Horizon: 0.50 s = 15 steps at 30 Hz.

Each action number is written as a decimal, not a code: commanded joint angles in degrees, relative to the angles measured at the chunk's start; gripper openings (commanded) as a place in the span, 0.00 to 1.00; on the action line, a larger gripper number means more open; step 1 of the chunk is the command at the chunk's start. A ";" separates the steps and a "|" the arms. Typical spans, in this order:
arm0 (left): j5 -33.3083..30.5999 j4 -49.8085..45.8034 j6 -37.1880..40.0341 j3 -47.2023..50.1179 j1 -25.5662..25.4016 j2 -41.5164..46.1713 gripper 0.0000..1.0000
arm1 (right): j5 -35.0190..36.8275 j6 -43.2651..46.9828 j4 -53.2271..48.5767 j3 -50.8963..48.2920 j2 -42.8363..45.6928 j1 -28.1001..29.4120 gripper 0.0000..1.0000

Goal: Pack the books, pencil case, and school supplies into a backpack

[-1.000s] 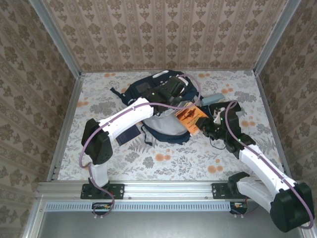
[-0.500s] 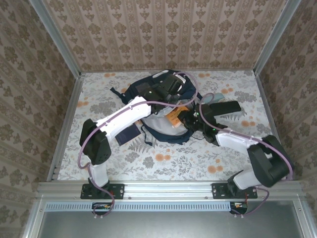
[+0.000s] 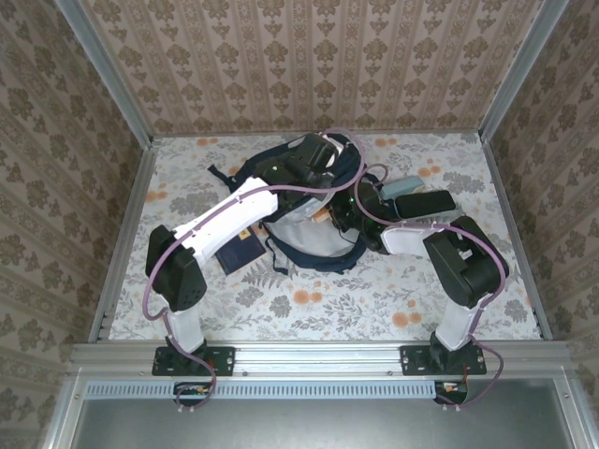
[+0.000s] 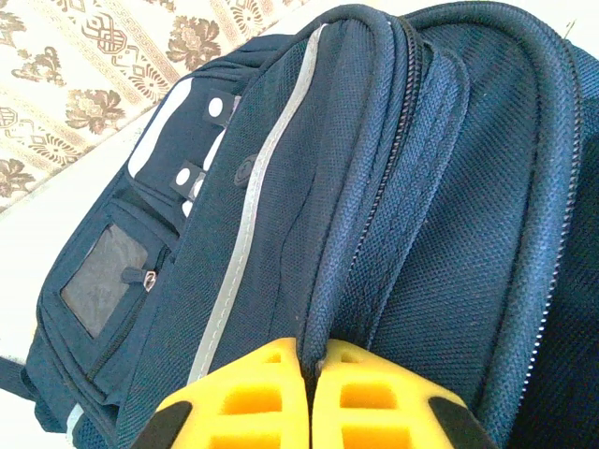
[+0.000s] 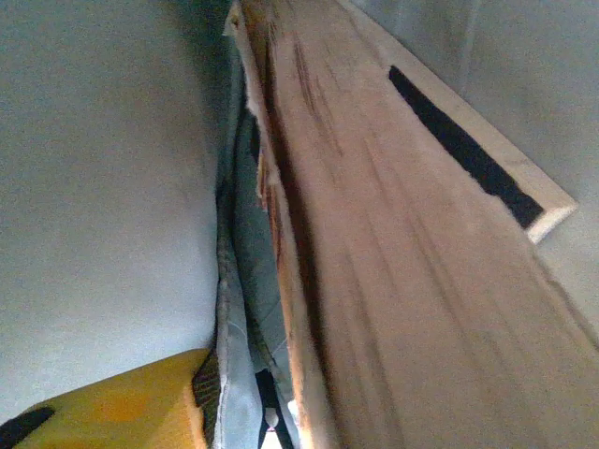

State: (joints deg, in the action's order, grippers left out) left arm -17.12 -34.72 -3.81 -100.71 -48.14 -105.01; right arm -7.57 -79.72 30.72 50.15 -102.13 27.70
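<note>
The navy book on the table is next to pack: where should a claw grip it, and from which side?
Probably grip the navy book by its near-left edge, approaching from the left. It lies flat and thin, so the claw would pinch across the cover at an exposed edge. The left arm overhangs its far side, and the backpack with its strap crowds the right.

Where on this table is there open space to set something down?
Bare tablecloth runs along the near edge, between the backpack and the front rail, and down the left side by the wall. The middle is crowded: backpack, left arm, right arm, navy book, dark items to its right.
</note>
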 commanded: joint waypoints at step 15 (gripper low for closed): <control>1.55 1.76 -3.32 -2.32 1.38 4.37 0.05 | -5.45 -0.34 -13.73 1.62 3.40 0.51 0.49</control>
State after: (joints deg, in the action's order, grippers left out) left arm -15.11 -34.72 -4.97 -100.71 -47.48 -105.01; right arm -10.87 -80.07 17.37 50.17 -98.21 27.81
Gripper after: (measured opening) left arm 0.058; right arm 0.525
